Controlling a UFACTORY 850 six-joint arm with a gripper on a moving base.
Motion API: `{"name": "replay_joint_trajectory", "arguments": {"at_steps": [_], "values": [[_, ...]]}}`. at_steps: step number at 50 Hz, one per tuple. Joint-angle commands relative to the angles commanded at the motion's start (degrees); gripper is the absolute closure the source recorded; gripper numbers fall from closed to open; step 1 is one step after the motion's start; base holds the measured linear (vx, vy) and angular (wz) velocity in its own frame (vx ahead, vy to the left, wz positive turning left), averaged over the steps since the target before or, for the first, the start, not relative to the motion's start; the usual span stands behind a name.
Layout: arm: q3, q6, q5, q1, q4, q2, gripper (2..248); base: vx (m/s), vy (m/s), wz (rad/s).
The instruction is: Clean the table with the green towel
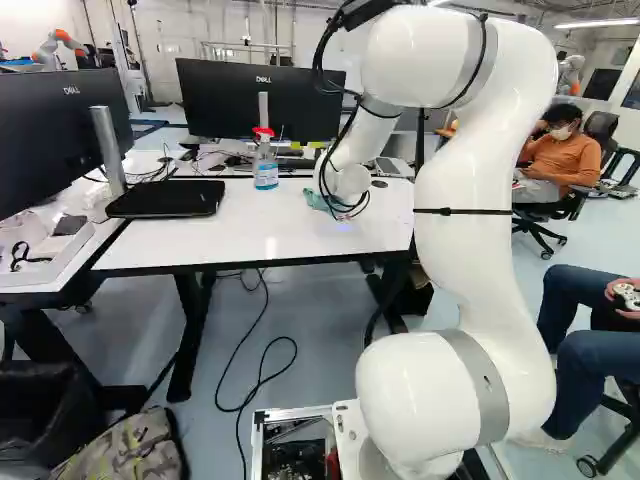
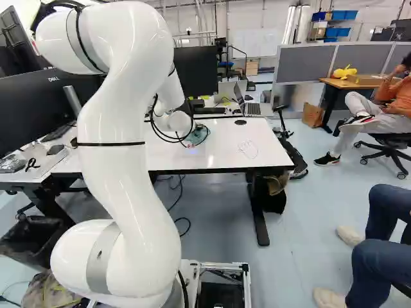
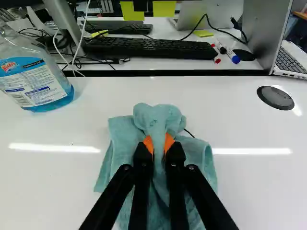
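Between 2 pads, towel lengthwise ahead

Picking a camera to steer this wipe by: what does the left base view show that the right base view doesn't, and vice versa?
Only the left base view shows the spray bottle on the white table. Only the right base view shows the scribbled outline on that table. Both show the table, the arm and part of the green towel.

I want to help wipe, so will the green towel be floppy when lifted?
The towel looks crumpled, so its loose sides would probably droop. It may not slip easily: the gripper's orange pads pinch a bunched fold. Being thin cloth, it's likely light.
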Motion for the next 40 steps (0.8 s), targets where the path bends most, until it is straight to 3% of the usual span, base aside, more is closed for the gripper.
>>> {"name": "replay_joint_trajectory", "arguments": {"at_steps": [28, 40], "values": [[-0.06, 0.0, -0.51, 0.0, 0.0, -0.04, 207, 0.0, 0.0, 0.0], [-2.48, 0.0, -0.51, -0.24, 0.0, -1.86, 207, 0.0, 0.0, 0.0]]}}
